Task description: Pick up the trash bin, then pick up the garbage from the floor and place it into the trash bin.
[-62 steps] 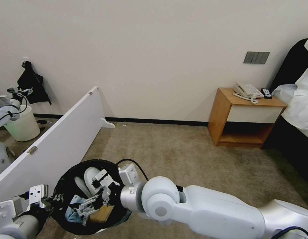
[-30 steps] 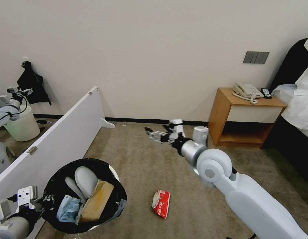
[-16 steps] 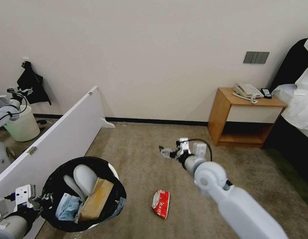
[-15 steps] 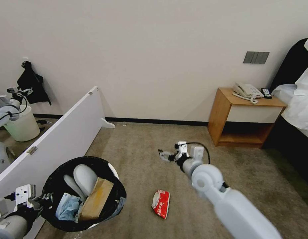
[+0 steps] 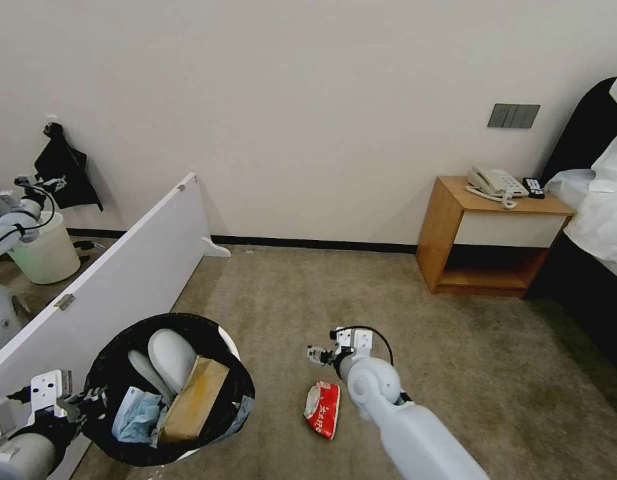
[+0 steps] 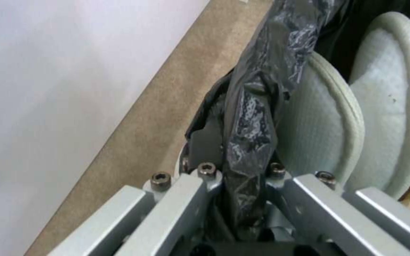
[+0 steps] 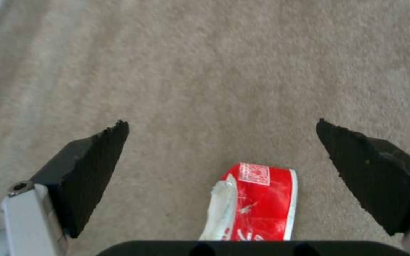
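The left gripper [image 6: 243, 185] is squeezing the black bag edge of the trash bin [image 5: 115, 373], holding it low beside the robot. Two white slippers [image 5: 168, 357], a brown paper bag [image 5: 195, 400] and a pale-blue mask [image 5: 136, 415] are sitting inside it. Farther out, the right gripper [image 7: 221, 156] is hanging wide open and holding nothing, just above the red snack packet [image 7: 257, 202], which is lying flat on the carpet [image 5: 308, 300].
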Available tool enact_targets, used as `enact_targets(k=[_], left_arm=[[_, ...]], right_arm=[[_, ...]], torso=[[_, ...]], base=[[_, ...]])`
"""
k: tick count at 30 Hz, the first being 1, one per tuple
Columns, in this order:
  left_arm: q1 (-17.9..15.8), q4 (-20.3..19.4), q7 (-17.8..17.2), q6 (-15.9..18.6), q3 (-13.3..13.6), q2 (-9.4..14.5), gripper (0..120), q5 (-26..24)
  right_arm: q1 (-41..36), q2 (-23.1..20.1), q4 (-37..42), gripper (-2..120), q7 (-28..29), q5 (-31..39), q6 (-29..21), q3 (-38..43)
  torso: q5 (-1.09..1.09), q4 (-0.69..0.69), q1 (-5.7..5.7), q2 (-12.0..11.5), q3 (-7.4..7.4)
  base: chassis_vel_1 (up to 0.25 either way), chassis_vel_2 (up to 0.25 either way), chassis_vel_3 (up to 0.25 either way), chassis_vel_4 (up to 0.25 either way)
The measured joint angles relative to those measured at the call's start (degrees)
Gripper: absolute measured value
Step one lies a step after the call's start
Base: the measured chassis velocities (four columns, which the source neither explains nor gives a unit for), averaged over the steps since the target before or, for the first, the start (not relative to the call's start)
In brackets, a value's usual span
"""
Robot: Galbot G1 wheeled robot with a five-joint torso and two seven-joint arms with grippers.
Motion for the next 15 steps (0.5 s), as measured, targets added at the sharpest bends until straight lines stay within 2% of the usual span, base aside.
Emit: enact_targets(k=[15], left_arm=[[0.62,-0.33,-0.01,0.0,-0.84,-0.4,2,0.02]], right_arm=[[1.41,4.97,-8.83,100,-1.63,-5.37,0.73,1.04]], torso=[[0.01,0.0,0.0,0.0,0.0]], base=[[0.0,0.0,0.0,0.0]])
